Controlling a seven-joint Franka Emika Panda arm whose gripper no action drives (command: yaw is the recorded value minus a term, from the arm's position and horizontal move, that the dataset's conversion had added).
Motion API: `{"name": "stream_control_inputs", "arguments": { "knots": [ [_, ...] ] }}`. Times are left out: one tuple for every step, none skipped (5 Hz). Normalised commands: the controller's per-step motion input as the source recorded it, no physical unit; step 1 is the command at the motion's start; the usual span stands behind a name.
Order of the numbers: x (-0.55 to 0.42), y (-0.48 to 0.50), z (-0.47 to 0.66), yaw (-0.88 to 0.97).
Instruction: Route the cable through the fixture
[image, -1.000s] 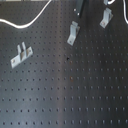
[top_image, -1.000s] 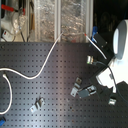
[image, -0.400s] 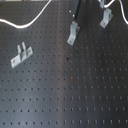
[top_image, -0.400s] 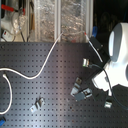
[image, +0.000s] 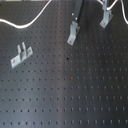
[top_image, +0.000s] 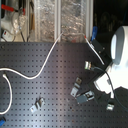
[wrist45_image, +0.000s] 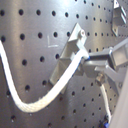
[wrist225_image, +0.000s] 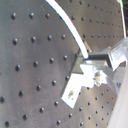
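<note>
The white cable (top_image: 44, 67) curves across the black pegboard in the second exterior view, and another stretch (top_image: 100, 56) runs down to the arm's hand. In both wrist views my gripper (wrist45_image: 89, 59) (wrist225_image: 86, 57) is shut on the cable (wrist45_image: 47, 92) (wrist225_image: 67, 22), right beside a small metal fixture bracket (wrist45_image: 70, 50) (wrist225_image: 74, 89). That bracket (image: 73, 34) (top_image: 77, 88) also shows in the first exterior view, the dark gripper (image: 77, 15) (top_image: 86, 95) against it. The fingertips are hidden in the second exterior view.
More brackets stand on the pegboard (image: 75, 95): a two-post one (image: 20, 55) at the first exterior view's left, another (image: 105, 20) at its upper middle. In the second exterior view, brackets (top_image: 37, 105) (top_image: 88, 65) and the white arm (top_image: 120, 50) show; shelving clutter lies behind.
Hardly anything differs. In the second exterior view the arm and its hand have edged slightly downward; the cable and the brackets lie as before.
</note>
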Motion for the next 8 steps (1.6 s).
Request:
{"name": "stream_control_inputs", "arguments": {
  "knots": [
    [-0.065, 0.06, -0.23, 0.27],
    [-0.234, 0.183, -0.4, 0.3],
    [-0.121, 0.211, -0.23, 0.17],
    [-0.145, 0.287, -0.24, 0.26],
    [-0.143, 0.314, -0.18, 0.32],
    [-0.064, 0.173, -0.05, 0.25],
    [0.251, -0.262, 0.17, -0.03],
    [0.228, -0.483, 0.23, -0.26]
  ]
}}
